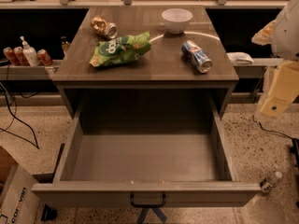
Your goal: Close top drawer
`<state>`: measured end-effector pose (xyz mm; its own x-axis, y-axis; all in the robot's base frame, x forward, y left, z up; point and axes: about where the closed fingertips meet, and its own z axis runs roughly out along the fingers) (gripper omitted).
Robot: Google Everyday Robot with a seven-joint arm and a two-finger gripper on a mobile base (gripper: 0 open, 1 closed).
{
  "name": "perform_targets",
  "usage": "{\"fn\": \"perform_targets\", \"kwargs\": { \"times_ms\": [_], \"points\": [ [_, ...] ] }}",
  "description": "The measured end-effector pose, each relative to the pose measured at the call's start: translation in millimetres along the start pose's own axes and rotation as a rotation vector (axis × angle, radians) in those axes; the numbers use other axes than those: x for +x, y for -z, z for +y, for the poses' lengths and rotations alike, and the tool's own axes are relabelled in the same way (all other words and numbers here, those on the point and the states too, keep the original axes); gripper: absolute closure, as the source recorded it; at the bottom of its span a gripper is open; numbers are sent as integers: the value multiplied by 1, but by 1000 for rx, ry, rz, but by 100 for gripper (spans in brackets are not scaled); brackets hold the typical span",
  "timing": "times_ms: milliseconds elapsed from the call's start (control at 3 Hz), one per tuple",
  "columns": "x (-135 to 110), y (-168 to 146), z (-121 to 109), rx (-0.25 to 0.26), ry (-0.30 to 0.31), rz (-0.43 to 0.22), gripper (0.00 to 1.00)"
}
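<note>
The top drawer (145, 157) is a wide, deep grey-brown wooden box pulled far out of the cabinet toward the camera, and it is empty inside. Its plain front panel (93, 193) runs along the bottom of the view, with a small dark bar handle (147, 201) at centre. My gripper (279, 91) shows as a pale beige part hanging from the white arm at the right edge. It is to the right of the drawer, well above the cabinet top, and touches nothing.
On the cabinet top (154, 59) lie a green chip bag (119, 48), a crushed gold can (104, 27), a white bowl (177, 19) and a blue can (196, 56). A cardboard box (14, 195) stands at the lower left, and a small bottle (270, 182) lies on the floor at the right. Cans and a dispenser bottle (29, 52) sit on a shelf at the left.
</note>
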<state>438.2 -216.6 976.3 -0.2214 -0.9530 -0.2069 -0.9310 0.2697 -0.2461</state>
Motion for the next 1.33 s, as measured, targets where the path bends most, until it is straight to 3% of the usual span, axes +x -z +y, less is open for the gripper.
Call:
{"fn": "perform_targets", "kwargs": {
  "times_ms": [333, 667, 1000, 1333],
  "points": [
    [0, 0, 0, 0, 0, 0, 0],
    [-1, 2, -1, 9, 1, -3, 17],
    [-7, -12, 9, -25, 17, -36, 40],
    [-9, -30, 29, -94, 31, -80, 62]
  ]
}}
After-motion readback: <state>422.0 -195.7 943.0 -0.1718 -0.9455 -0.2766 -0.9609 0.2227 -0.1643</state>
